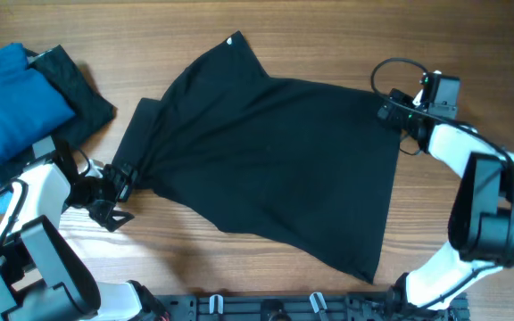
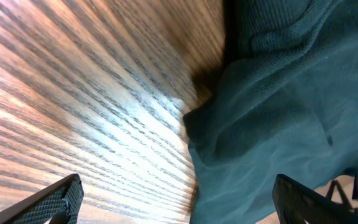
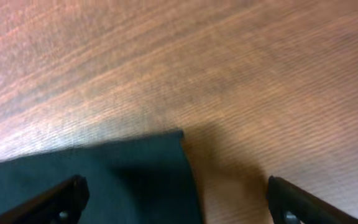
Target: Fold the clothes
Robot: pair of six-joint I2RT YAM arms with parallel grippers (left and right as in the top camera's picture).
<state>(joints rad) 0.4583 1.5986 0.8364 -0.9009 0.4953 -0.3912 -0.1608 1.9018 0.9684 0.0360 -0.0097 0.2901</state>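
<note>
While both gape open, left gripper [image 1: 120,194] beside bunched clothes [image 1: 275,160], right gripper [image 1: 389,109] at their corner, open table [image 1: 328,40] beyond.

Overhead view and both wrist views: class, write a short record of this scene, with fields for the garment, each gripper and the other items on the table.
garment: large black fabric garment, spread across the wooden table, not yet folded
left gripper: open, at the garment's rumpled left end, holding nothing
right gripper: open, at the garment's far right corner, holding nothing
other items: bright blue folded garment and plain black folded cloth, together at the far left
</note>
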